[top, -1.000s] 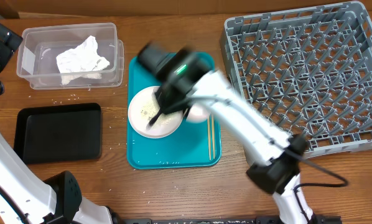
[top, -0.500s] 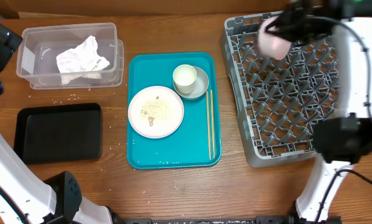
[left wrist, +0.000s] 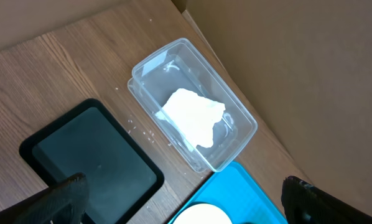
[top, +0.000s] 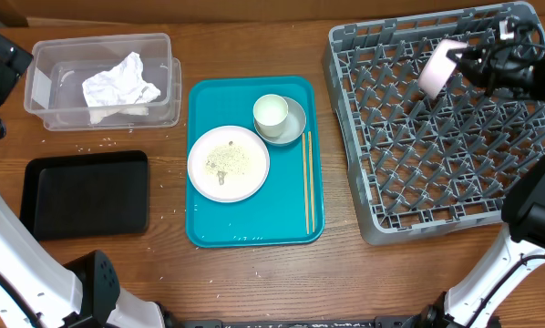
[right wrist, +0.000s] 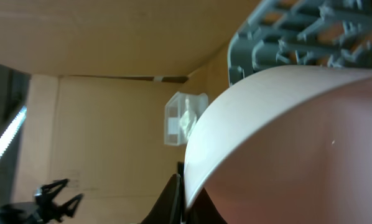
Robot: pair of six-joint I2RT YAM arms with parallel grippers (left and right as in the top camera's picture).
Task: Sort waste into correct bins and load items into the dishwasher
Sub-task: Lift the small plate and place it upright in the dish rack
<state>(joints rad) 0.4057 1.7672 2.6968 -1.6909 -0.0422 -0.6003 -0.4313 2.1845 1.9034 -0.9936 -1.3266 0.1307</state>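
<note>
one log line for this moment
right gripper: shut on pale bowl over dish rack | left gripper: open, empty | napkin: in clear tub | plate, cup: teal tray

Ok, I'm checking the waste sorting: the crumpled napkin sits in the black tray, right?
Not quite. The crumpled napkin sits in the clear tub, not the black tray, which holds nothing. The overhead view shows it, and the left wrist view agrees.
</note>
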